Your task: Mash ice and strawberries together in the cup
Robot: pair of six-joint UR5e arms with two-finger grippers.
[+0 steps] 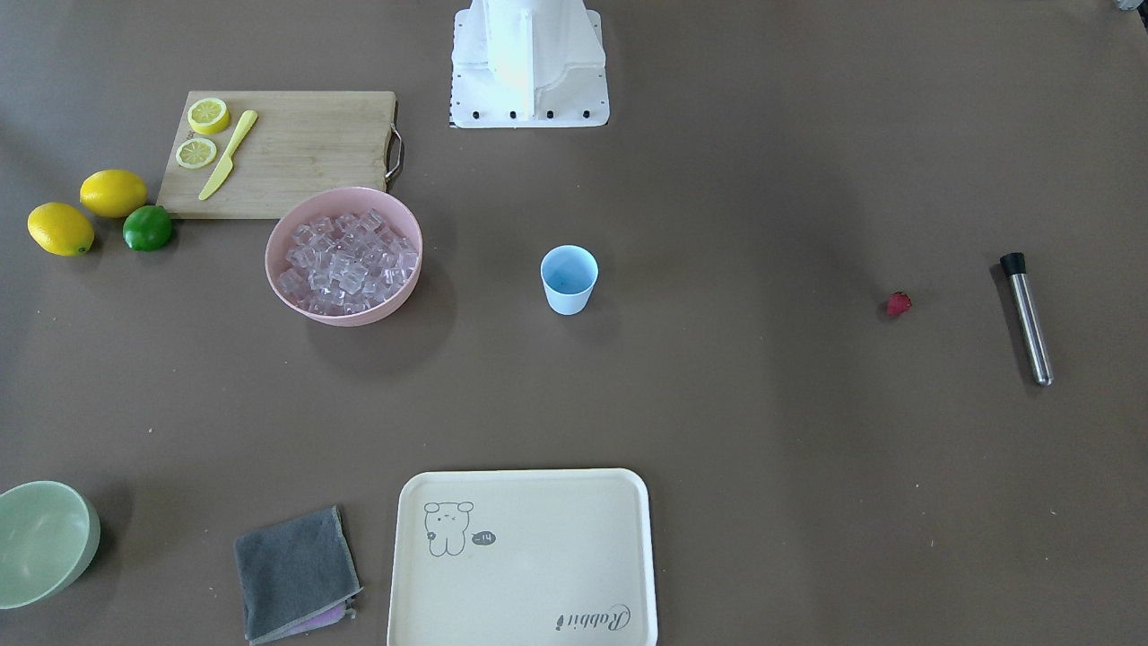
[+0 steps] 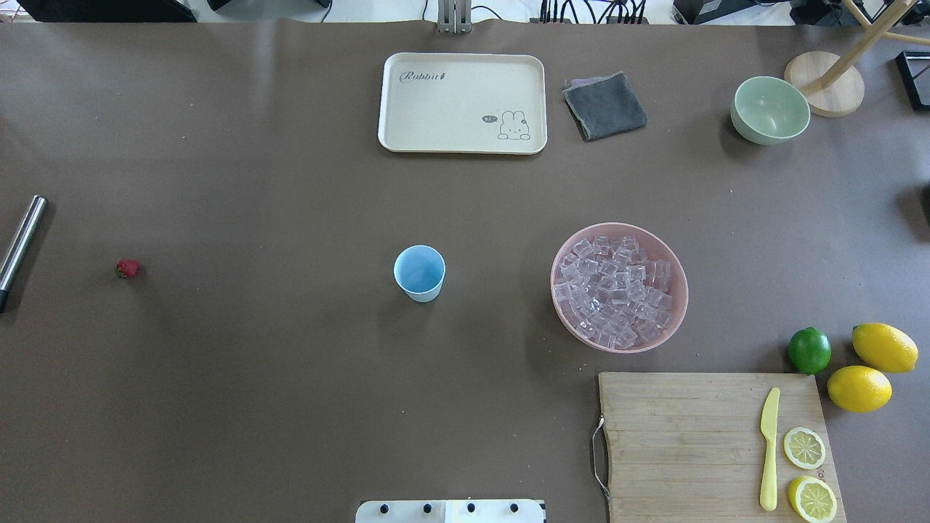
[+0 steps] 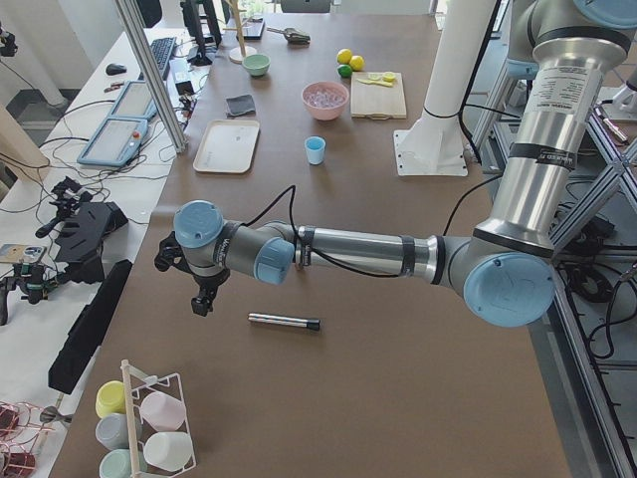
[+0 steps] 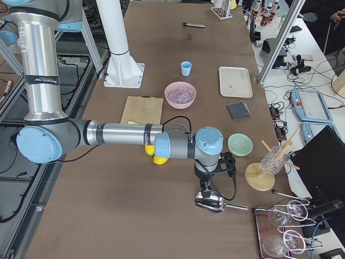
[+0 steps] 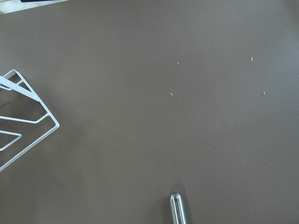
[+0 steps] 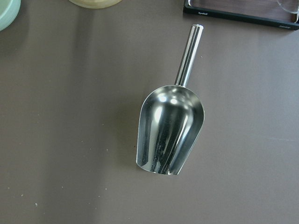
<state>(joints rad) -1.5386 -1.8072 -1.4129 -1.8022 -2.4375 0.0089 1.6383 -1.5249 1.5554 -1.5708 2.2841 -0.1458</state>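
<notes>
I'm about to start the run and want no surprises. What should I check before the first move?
1. The cup stands upright and empty: ok.
2. The ice is in the pink bowl: ok.
3. The strawberry lies free, apart from the cup: ok.
4. The scoop lies under the right gripper, nothing on its handle: ok.
5. The right gripper is open: cannot tell.
6. The left gripper is open: cannot tell.

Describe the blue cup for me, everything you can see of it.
The cup is a small pale blue tumbler, plastic by its look, tapered toward the base, no handle. It stands upright, mouth up, and looks empty. It sits alone on the brown table, between the pink bowl of ice and the strawberry, touching neither.
</notes>
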